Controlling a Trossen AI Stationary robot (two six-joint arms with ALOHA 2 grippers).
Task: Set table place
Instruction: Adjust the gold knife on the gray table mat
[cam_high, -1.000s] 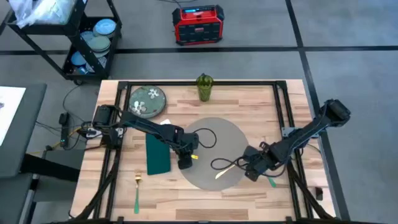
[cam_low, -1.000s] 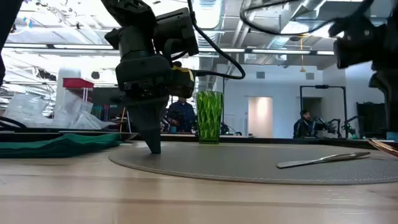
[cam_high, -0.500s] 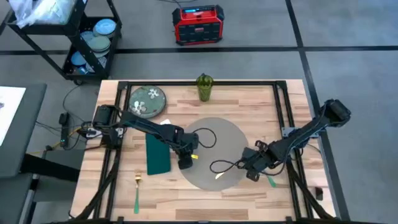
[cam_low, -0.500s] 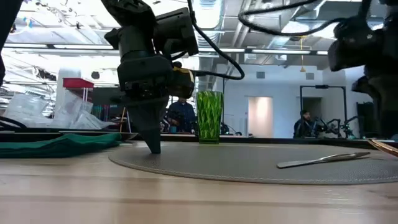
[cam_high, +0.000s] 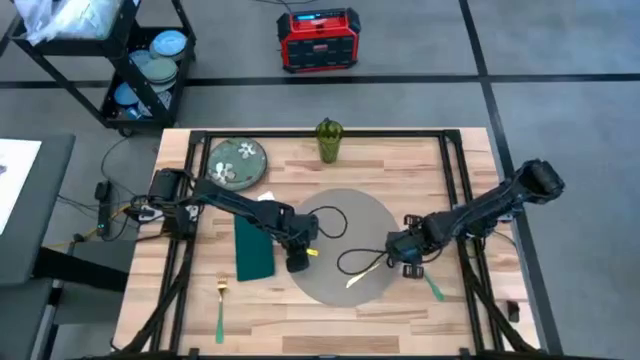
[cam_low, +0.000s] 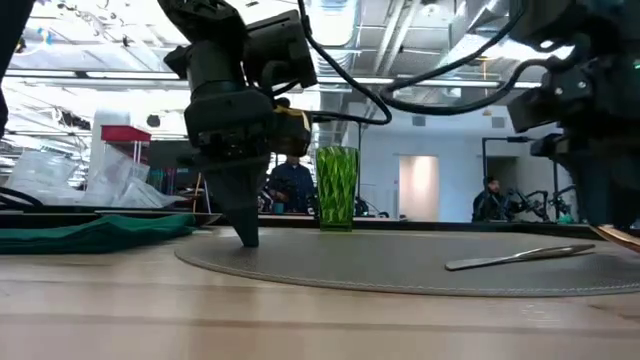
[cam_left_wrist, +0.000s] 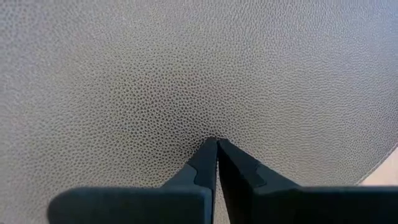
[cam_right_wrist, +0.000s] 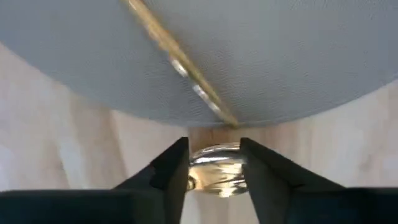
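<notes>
Grey and finely pebbled, the round placemat (cam_high: 343, 243) is lying at the middle of the butcher-block table (cam_high: 400, 165), just below centre of the high view. I am pressing my left gripper (cam_high: 297, 262) down on its left edge with the fingers (cam_left_wrist: 214, 163) closed together, tip to tip, gripping nothing that I can see. My right gripper (cam_high: 400, 255) is hovering at the mat's right rim, and its fingers (cam_right_wrist: 174, 165) are standing a little apart around the bowl of a gold spoon (cam_right_wrist: 214, 168) whose handle is lying off the mat on the wood; I cannot tell whether they are actually touching the metal. The mat looks thin, limp and grippy to me, light enough to slide or buckle if I drag it, so I would be pinching it only at the rim. Green napkin (cam_high: 252, 248) is lying just left of it, the green tumbler (cam_high: 328, 139) and floral plate (cam_high: 238, 162) toward the top.
</notes>
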